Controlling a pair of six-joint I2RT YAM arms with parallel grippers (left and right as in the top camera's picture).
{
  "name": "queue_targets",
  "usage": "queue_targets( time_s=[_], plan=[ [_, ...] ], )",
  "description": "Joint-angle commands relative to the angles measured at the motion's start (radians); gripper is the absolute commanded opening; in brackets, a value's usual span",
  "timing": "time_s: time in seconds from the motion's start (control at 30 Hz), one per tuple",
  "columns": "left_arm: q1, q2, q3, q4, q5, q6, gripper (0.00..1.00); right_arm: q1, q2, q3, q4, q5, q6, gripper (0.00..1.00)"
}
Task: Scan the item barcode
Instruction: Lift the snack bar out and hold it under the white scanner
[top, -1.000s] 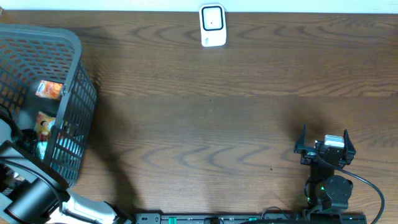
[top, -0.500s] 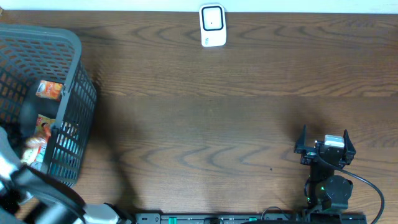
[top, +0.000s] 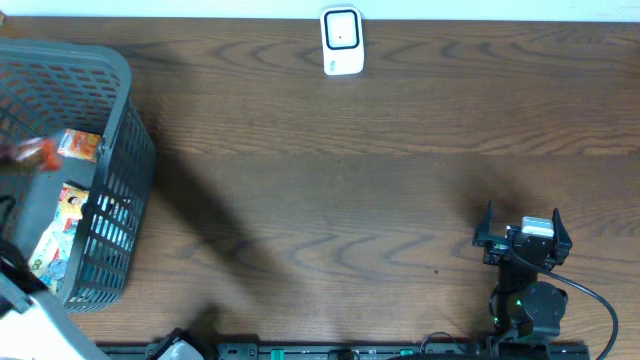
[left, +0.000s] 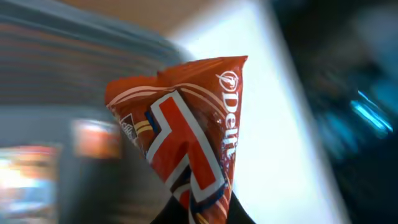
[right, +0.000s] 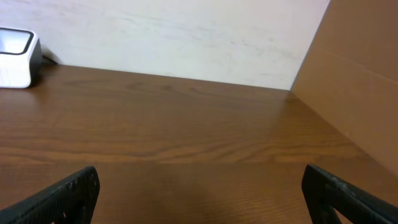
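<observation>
Overhead: the orange packet (top: 30, 152), a blur, has risen over the basket (top: 125, 150) at far left. The pick looks done, and the scanner (top: 341, 40) across the surface (top: 350, 200) comes next. The right gripper (top: 522, 235) sits near right, jaws wide.

Left wrist: the left gripper (left: 202, 214) has its jaws clamped on the packet's bottom corner. The foil is crinkled red-orange with white lettering, and no barcode shows.

Right wrist: only the scanner, far left.

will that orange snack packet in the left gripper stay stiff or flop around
Probably floppy: the orange snack packet is thin creased film, pinched only at its lower end by the left gripper, so it may swing or twist. It looks puffy, so likely light. The glossy wrapper could slip.
</observation>
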Motion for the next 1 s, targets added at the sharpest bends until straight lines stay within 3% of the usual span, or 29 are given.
queue_targets(
  time_s=[0.0, 0.13, 0.3, 0.43, 0.63, 0.97],
  plan=[
    [-0.153, -0.037, 0.011, 0.015, 0.309, 0.061, 0.08, -0.003, -0.001, -0.002, -0.002, 0.008, -0.010, 0.99],
    [-0.454, -0.037, -0.002, -0.012, 0.273, 0.194, 0.08, -0.003, -0.001, -0.002, -0.002, 0.008, -0.010, 0.99],
    [-0.859, 0.048, -0.047, -0.033, -0.008, 0.214, 0.08, -0.003, -0.001, -0.002, -0.002, 0.008, -0.010, 0.99],
    [-1.093, 0.184, -0.050, -0.041, -0.252, 0.214, 0.08, -0.003, -0.001, -0.002, -0.002, 0.008, -0.010, 0.99],
    [-1.206, 0.379, -0.050, -0.035, -0.346, 0.214, 0.08, -0.003, -0.001, -0.002, -0.002, 0.008, -0.010, 0.99],
    [-1.213, 0.673, -0.050, -0.029, -0.365, 0.214, 0.08, -0.003, -0.001, -0.002, -0.002, 0.008, -0.010, 0.99]
  ],
)
